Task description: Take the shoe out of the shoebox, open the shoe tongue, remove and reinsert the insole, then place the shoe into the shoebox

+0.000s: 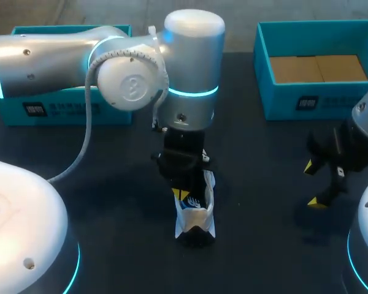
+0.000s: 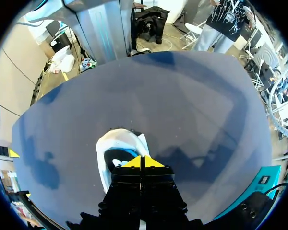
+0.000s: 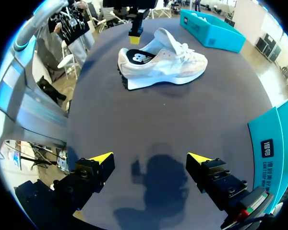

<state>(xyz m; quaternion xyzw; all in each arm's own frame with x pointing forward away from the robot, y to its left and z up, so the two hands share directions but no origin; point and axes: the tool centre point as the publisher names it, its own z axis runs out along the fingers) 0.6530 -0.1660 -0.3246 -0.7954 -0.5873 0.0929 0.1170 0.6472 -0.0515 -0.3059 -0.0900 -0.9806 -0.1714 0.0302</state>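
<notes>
Standing sole-down on the dark table [image 1: 264,239], about midway between its left and right edges and toward the near edge, the white shoe [image 1: 196,222] is out of the teal shoebox [image 1: 282,105]. That leaves its opening free to be worked from above. The box sits at the far right corner with only brown card showing inside, presumably waiting for the shoe's return. A second teal box [image 1: 55,111] lies along the far left, partly behind the left arm. The left gripper [image 2: 140,162] comes down over the heel opening with its yellow tips pressed together, right at the dark insole [image 3: 140,56]. Whether a thin edge of the insole is pinched between them cannot be told. That placement suggests the insole step is in hand, either lifting it or seating it. The right gripper [image 3: 150,157] hangs near the right edge, well apart from the shoe, fingers spread and holding nothing. It is probably parked there to keep out of the left arm's way, or ready to steady the shoe.
</notes>
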